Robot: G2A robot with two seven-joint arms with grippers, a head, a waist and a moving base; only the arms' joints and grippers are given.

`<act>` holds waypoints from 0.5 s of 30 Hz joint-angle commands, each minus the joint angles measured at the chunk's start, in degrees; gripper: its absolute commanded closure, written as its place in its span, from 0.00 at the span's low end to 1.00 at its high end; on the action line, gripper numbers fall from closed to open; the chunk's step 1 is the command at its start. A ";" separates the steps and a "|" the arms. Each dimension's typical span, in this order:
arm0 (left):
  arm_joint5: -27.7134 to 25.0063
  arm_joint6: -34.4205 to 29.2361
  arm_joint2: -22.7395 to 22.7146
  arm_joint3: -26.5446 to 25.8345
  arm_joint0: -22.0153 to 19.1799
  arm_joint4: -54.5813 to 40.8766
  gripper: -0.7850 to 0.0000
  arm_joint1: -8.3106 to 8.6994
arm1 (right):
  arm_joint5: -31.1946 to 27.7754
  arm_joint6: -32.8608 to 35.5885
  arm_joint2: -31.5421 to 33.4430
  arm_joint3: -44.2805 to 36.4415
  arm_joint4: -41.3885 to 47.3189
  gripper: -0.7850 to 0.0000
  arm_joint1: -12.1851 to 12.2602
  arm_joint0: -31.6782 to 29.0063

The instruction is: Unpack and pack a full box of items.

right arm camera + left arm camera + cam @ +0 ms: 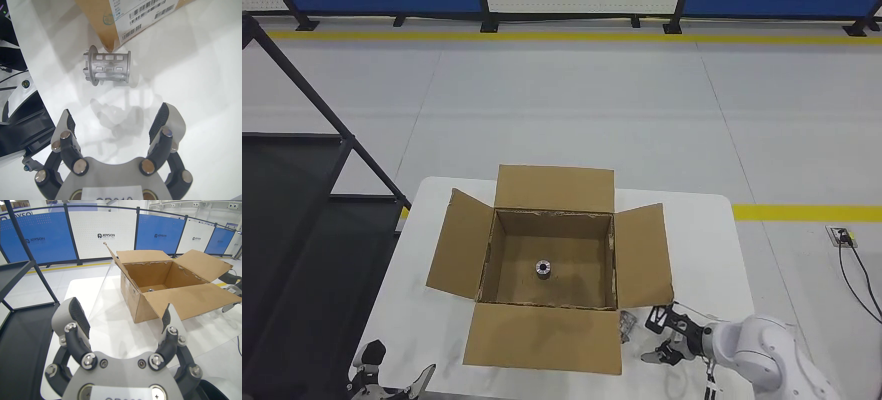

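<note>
Item: brown corrugated cardboard box [542, 340], standing upright at the middle of the white rectangular table [692, 230], top open, all four flaps folded outward and lying roughly level. Contents: one small round metal ring-shaped part [542, 267], resting on the box floor near its centre, apart from all four walls. Outside the box: one grey cast-metal cylindrical part [108, 68] with a flange at each end and rows of rectangular windows around its body. It lies on its side on the tabletop, just beside the box's near right corner and below the edge of the near flap, as the top view shows it [626, 324]. Right gripper [116, 113]: low over the table on the near right side, pointing toward the cylindrical part, near it but apart from it. Its two ribbed black finger pads are spread wide with nothing between them. Left gripper [122, 306]: at the near left edge of the table, well apart from the box and facing it. Its fingers are likewise spread wide and hold nothing. Adjoining the table's left side: a black metal shelf rack [302, 250] with flat trays and slanted struts. Surroundings: pale floor marked with a yellow line [802, 212], and a fence of blue and white perforated panels [105, 234] beyond the table.
</note>
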 commanded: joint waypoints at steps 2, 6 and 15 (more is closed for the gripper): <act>0.00 0.00 0.00 0.00 0.00 0.00 0.00 0.00 | 0.55 -2.70 -0.38 0.38 0.27 0.00 -0.03 0.23; 0.00 0.00 0.00 0.00 0.00 0.00 0.00 0.00 | 0.65 -7.35 -1.12 2.60 0.47 0.00 -0.15 0.70; 0.00 0.00 0.00 0.00 0.00 0.00 0.00 0.00 | 1.80 -19.67 -3.71 8.96 -1.88 0.00 -0.71 1.20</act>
